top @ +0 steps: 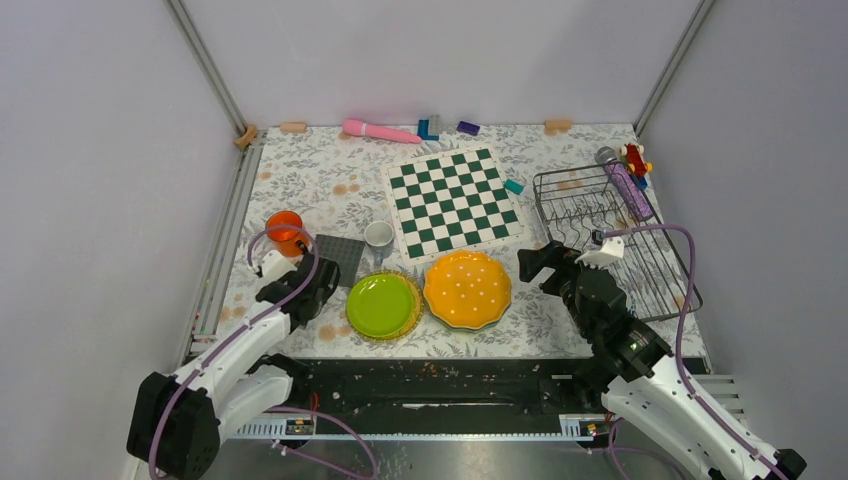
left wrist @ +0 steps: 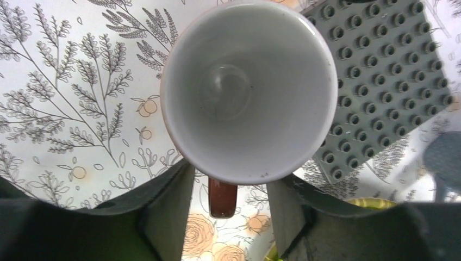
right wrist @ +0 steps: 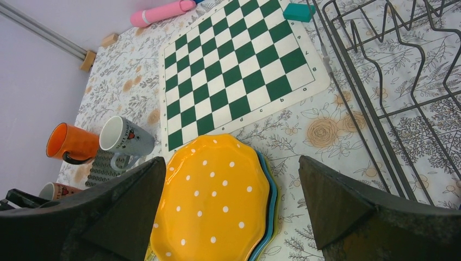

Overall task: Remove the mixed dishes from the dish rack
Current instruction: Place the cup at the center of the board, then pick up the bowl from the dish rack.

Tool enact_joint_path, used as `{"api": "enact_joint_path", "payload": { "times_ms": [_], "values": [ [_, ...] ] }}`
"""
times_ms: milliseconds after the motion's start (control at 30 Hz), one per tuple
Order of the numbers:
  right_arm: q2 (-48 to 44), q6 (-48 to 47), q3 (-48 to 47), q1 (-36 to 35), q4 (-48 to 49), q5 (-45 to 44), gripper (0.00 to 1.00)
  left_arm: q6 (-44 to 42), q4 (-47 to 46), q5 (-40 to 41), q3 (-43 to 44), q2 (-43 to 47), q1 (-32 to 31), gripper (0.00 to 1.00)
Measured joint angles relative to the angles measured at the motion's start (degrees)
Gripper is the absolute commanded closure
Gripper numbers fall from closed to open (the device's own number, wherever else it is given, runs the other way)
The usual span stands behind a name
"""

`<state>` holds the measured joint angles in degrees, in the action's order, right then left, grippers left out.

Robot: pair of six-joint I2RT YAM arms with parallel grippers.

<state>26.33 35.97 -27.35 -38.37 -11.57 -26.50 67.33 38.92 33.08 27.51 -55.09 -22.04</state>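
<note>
Standing upright: cup point(left wrist: 247, 87) between left fingers point(left wrist: 163, 217)

The cup point(left wrist: 247, 89) looks glossy and glazed white inside, the studded grey baseplate point(left wrist: 386, 81) matt plastic, the dish rack point(right wrist: 391, 81) thin dark metal wire, the orange dotted plate point(right wrist: 212, 201) smooth and shiny.

orange plate point(top: 467, 288) beside green plate point(top: 382, 305) | dish rack point(top: 590, 205) at right

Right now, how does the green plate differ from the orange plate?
The green plate is plain with a smooth round rim; the orange plate has white dots and a scalloped rim. The green plate lies left, the orange plate right, nearer the rack. Both lie flat, outside the rack.
</note>
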Motion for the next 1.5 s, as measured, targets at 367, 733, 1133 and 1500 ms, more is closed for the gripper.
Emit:
{"api": "enact_joint_path", "payload": {
  "times_ms": [367, 733, 1133, 1500],
  "values": [
    [-0.11, -0.02, -0.02, 0.00, -0.96, -0.76, 0.00, 0.11, 3.02, -1.38, -2.10, 12.81, 0.00, 0.01],
    [0.79, -1.16, -2.16, 0.00, -4.61, -4.33, 0.00, -3.21, 8.41, -2.93, 1.73, 25.35, 0.00, 0.01],
    [13.99, -6.08, -11.43, 0.44, -10.71, -8.94, 0.00, -14.14, 1.70, -15.30, 5.16, 27.71, 0.00, 0.01],
    [21.79, -7.87, -12.81, 24.09, -14.56, 0.48, 0.00, -18.45, -9.75, -31.85, 5.68, 21.84, -0.04, 0.01]
  ]
}}
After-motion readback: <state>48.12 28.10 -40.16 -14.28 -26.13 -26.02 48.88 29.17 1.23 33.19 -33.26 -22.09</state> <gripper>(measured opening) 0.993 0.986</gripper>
